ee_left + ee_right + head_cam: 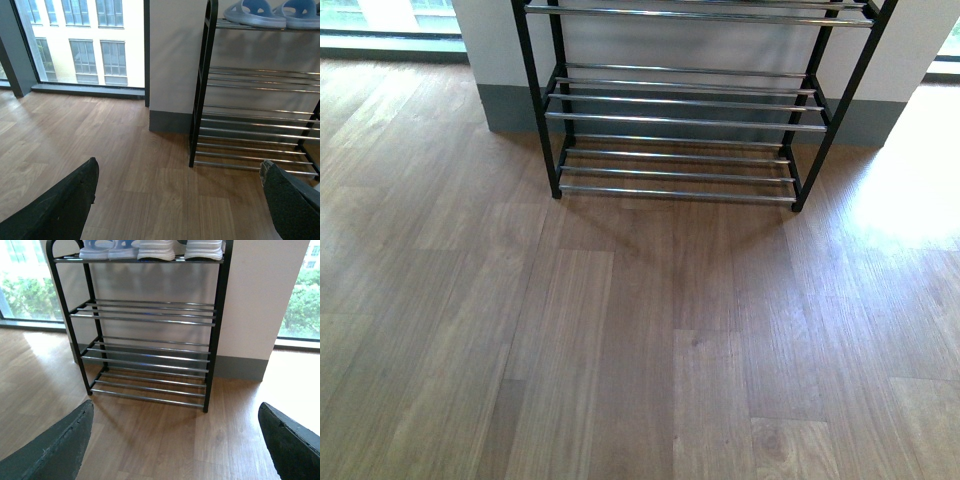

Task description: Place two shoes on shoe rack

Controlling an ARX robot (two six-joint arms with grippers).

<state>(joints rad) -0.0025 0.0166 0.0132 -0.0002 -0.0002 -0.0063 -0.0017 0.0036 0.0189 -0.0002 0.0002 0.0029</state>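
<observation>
The shoe rack (680,120) stands against a white pillar, black frame with chrome rods; its lower tiers are bare. In the right wrist view the shoe rack (150,320) carries on its top tier two white-soled sneakers (180,250) beside two pale blue slides (102,249), cut off by the frame edge. The left wrist view shows the slides (272,12) on the top tier of the rack (250,100). My left gripper (180,200) is open over bare floor, nothing between its fingers. My right gripper (175,440) is open too, empty, in front of the rack.
Wood plank floor (620,350) stretches in front of the rack. A white pillar with a grey skirting (510,110) backs the rack. Tall windows (80,45) flank it on both sides. Bright sunlight falls on the floor (910,190) at the right.
</observation>
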